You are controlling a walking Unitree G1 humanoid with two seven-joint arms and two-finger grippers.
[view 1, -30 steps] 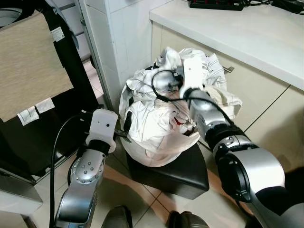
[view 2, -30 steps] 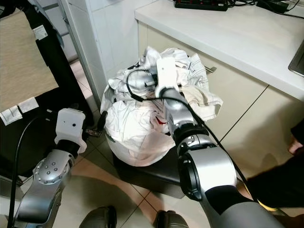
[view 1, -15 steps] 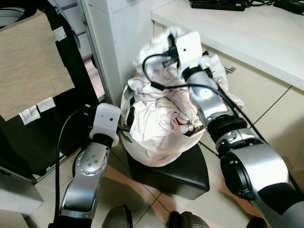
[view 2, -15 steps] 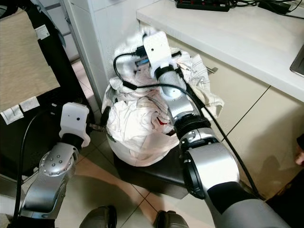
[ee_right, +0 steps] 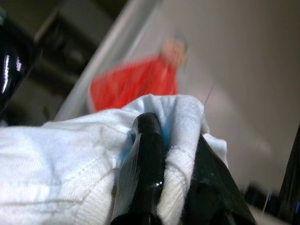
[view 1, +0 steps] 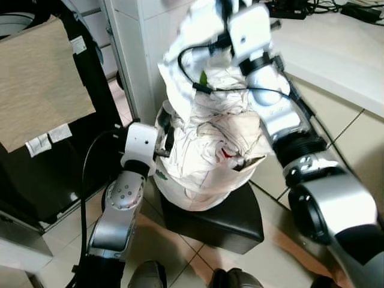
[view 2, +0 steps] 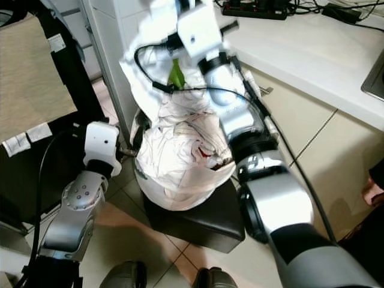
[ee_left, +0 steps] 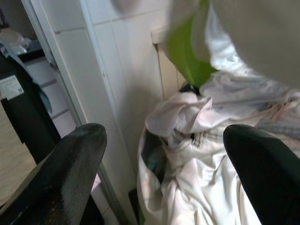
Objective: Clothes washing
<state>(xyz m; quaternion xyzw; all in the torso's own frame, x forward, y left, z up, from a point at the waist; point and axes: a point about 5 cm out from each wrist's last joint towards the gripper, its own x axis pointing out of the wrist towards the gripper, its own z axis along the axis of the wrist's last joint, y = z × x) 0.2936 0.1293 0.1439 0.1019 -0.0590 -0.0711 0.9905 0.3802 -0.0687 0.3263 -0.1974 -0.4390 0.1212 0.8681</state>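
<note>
A heap of white laundry [view 1: 210, 141] fills a white basket [view 1: 198, 192] that stands on a black stool [view 1: 225, 219]. My right gripper [ee_right: 164, 154] is raised high above the heap and is shut on a white garment [view 1: 192, 60]. The garment hangs from it down to the pile, and cloth is wrapped around one finger [ee_right: 145, 140]. Something green [view 2: 176, 73] shows under the lifted cloth. My left gripper [ee_left: 164, 154] is open at the basket's left rim, pointing at the laundry, with nothing between its fingers.
A white counter [view 1: 336, 42] over cabinet doors runs along the right, with a black power strip [view 2: 252, 9] on it. A tiled pillar [view 1: 138, 48] stands right behind the basket. On the left is a black rack with a beige cloth [view 1: 36, 90].
My right arm has risen steadily, pulling the white garment up out of the heap. The left gripper has moved in closer to the basket's rim.
</note>
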